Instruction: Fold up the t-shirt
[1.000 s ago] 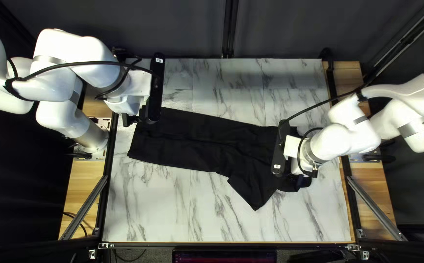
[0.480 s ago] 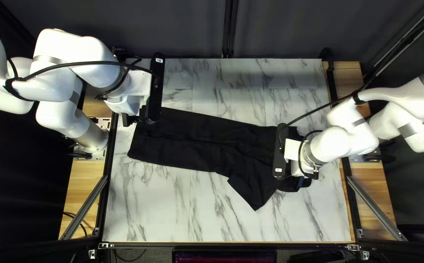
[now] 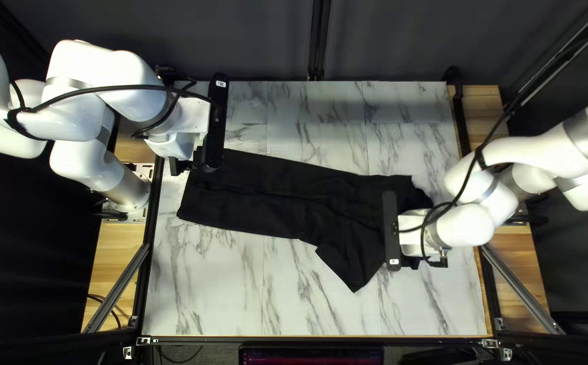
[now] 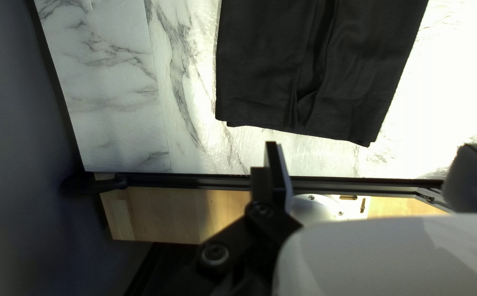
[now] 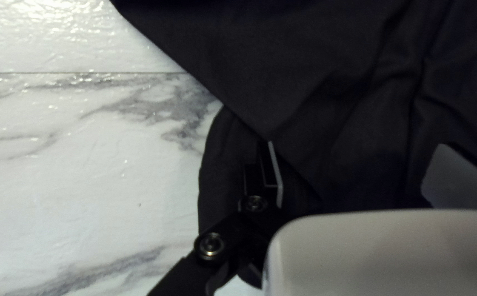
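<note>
The black shirt lies stretched across the table, with a few wrinkles in it. The robot's left gripper is wide open and holds nothing; the shirt's straight end is just ahead of it, with a strip of table between. The right gripper is open too, right over the shirt's other end. I can't tell if it touches the cloth.

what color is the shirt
Black all over, as far as it shows; the shirt shows best in the top left view.
</note>
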{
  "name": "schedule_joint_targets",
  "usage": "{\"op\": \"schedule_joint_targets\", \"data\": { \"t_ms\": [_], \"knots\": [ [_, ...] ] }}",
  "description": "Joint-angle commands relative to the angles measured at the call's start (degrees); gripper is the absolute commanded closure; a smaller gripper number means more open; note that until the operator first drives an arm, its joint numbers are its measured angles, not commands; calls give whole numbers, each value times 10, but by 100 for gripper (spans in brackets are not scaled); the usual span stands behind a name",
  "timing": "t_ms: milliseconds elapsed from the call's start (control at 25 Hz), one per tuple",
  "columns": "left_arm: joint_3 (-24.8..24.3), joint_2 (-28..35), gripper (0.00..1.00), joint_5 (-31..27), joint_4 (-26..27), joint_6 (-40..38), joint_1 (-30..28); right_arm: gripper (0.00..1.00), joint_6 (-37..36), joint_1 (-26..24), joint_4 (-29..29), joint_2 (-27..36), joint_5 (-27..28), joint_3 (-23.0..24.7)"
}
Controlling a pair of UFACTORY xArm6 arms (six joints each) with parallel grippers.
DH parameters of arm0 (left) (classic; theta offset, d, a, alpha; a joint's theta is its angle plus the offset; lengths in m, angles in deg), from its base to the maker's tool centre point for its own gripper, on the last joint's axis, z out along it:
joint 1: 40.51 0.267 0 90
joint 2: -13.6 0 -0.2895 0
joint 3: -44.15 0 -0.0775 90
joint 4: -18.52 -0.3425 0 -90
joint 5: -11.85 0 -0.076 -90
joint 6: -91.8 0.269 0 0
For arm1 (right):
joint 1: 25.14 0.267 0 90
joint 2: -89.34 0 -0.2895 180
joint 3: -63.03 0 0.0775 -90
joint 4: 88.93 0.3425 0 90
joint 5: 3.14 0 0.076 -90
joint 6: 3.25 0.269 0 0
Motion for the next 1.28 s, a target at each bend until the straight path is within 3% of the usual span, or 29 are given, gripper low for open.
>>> {"op": "schedule_joint_targets", "data": {
  "t_ms": [40,280,720,800,920,1000,1040,1080,1280],
  "knots": [
    [0,0,0,0,0,0,0,0,5,7,3,-16,1,-8],
    [0,0,0,0,0,0,0,0,26,23,7,-37,-5,-15],
    [0,0,0,0,0,0,0,1,28,15,-2,-1,26,3],
    [0,0,0,0,0,0,0,11,31,13,-5,-4,25,5],
    [0,0,0,0,0,0,0,19,38,14,-9,-11,21,6],
    [0,0,0,0,0,0,0,50,42,15,-11,-18,18,4],
    [0,0,0,0,0,0,0,82,43,14,-13,-21,17,3],
    [0,0,0,0,0,0,0,97,43,12,-17,-25,14,1],
    [0,0,0,0,0,0,0,100,45,7,-30,-20,15,3]
  ]
}}
